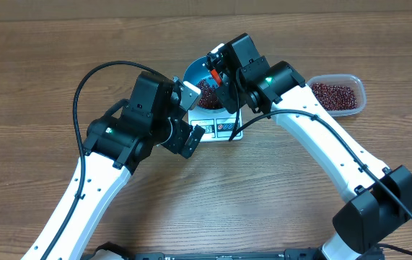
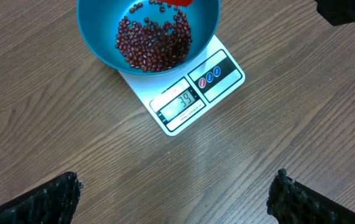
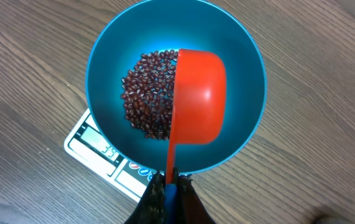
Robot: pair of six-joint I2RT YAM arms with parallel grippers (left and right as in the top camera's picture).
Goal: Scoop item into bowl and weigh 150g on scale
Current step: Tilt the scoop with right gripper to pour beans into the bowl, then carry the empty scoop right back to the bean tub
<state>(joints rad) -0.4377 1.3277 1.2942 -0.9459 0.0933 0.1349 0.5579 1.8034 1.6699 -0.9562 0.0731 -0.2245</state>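
Note:
The blue bowl [image 3: 239, 68] stands on the white scale [image 3: 96, 146], whose display is lit. A loose heap of dark red-brown beans, the item [image 3: 146, 93], lies in the bowl's bottom. My right gripper [image 3: 172, 183] is shut on the thin handle of a red scoop [image 3: 199, 96]. The scoop's cup hangs tipped over the bowl's right half, with no beans showing on it. My left gripper [image 2: 176, 196] is open and empty over bare table, just left of the scale [image 2: 189, 99] and the bowl [image 2: 102, 37]. From overhead, both grippers crowd the bowl [image 1: 193, 71].
A clear plastic tub [image 1: 335, 94] holding more beans sits on the table to the right of the scale. The right arm [image 1: 321, 141] reaches across the table's right side, the left arm [image 1: 112, 144] across the left.

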